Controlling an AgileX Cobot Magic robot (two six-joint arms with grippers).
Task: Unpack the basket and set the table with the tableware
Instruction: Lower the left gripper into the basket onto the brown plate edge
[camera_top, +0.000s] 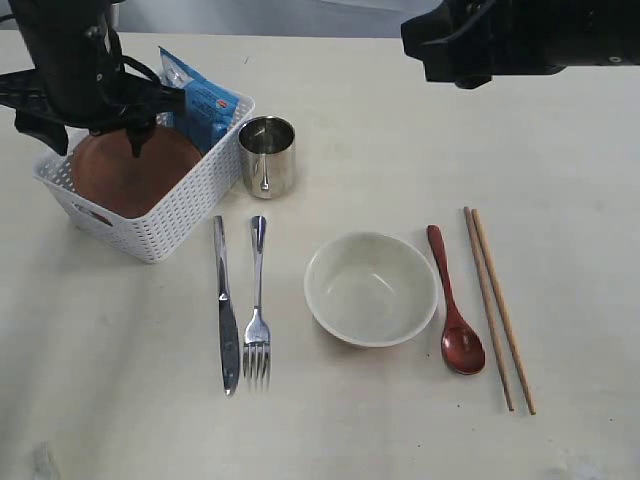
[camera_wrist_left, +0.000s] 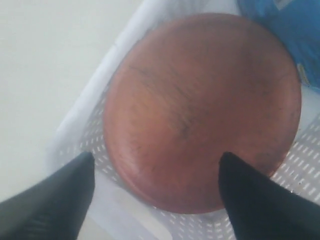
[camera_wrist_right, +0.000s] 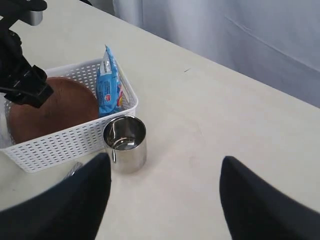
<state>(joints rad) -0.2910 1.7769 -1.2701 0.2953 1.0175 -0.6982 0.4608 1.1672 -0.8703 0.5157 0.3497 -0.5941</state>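
The left pincer (camera_wrist_left: 156, 155) hangs spread wide over the reddish-brown plate (camera_wrist_left: 200, 110), gripping nothing. The plate lies in the white basket (camera_top: 170, 225) toward the far left corner of the table (camera_top: 400, 130), beside a blue snack packet (camera_top: 205, 110). The right pincer (camera_wrist_right: 165, 160) is wide and empty. The cup (camera_top: 267, 155), knife (camera_top: 225, 305), fork (camera_top: 257, 310), bowl (camera_top: 370, 290), spoon (camera_top: 452, 300) and chopsticks (camera_top: 497, 310) are laid out on the table; the plate and the snack packet are left in the basket. The packet's print is too blurred to read.

Your exterior view looks steeply down on the table (camera_top: 120, 420) from above, with the basket (camera_top: 160, 230) at upper left. Your left wrist view sits very close over the plate (camera_wrist_left: 200, 110) inside that basket. Your right wrist view looks from farther off, sharing basket, plate and cup (camera_wrist_right: 125, 142).
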